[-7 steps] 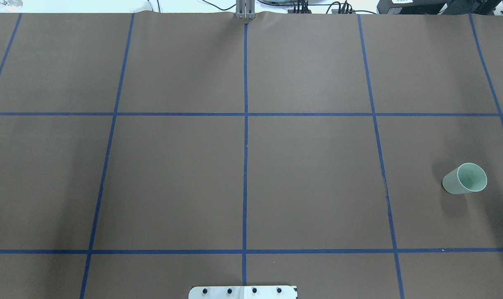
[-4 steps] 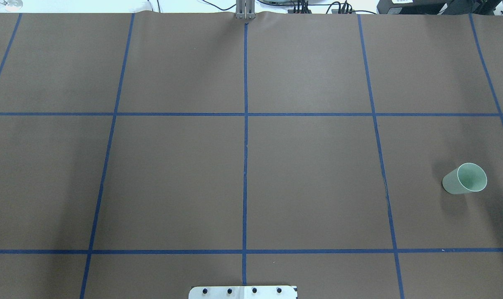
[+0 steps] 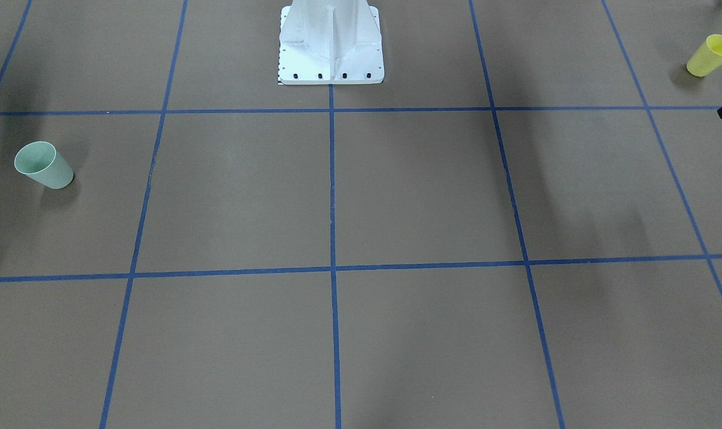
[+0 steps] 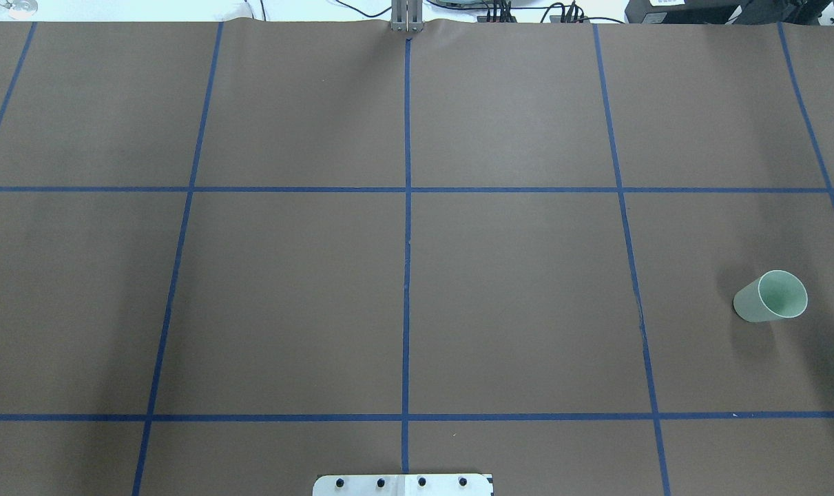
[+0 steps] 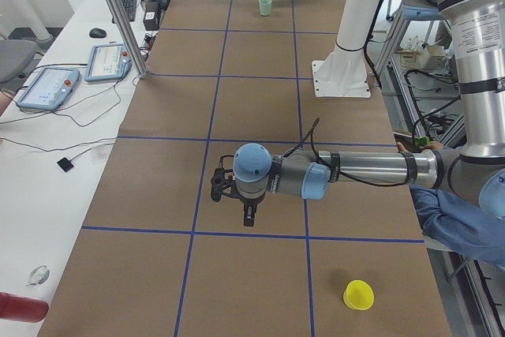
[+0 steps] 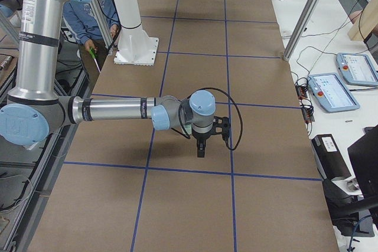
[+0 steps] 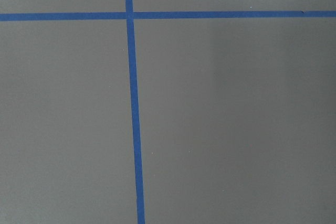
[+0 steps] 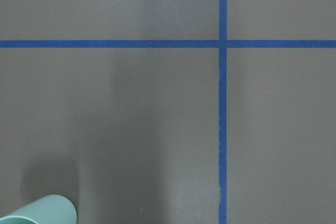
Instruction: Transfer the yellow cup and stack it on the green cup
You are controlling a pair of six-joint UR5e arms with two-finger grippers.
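Yellow cup [image 3: 711,55]: found upright, mouth up, at the left end of the counter [image 4: 513,296], on the robot's side. It is missed by the overhead view and touched by nothing.
Green cup [image 4: 770,296]: found upright, mouth up, near the right end of the counter. Nothing is seated in it, and only part of it is caught in the bottom corner of the right wrist view.
Spacing: the two cups are set well apart, with nearly the whole counter between them.
Left gripper [image 5: 247,221]: held pointing down above bare counter, near the yellow cup but apart from it. Nothing is seen in it. Whether it is spread or pressed together cannot be told, as it is shown only from the side.
Right gripper [image 6: 201,153]: held pointing down above the counter, near the green cup but clear of it. Nothing is seen in it, and its state cannot be told either.
Done: nothing, as judged from how things lie; neither cup is grasped or lifted.
Left: the yellow cup is to be grasped, probably by the left arm, carried across, perhaps with a hand-over given the span, and lowered into the green cup.
Progress: judged to be at the very start.
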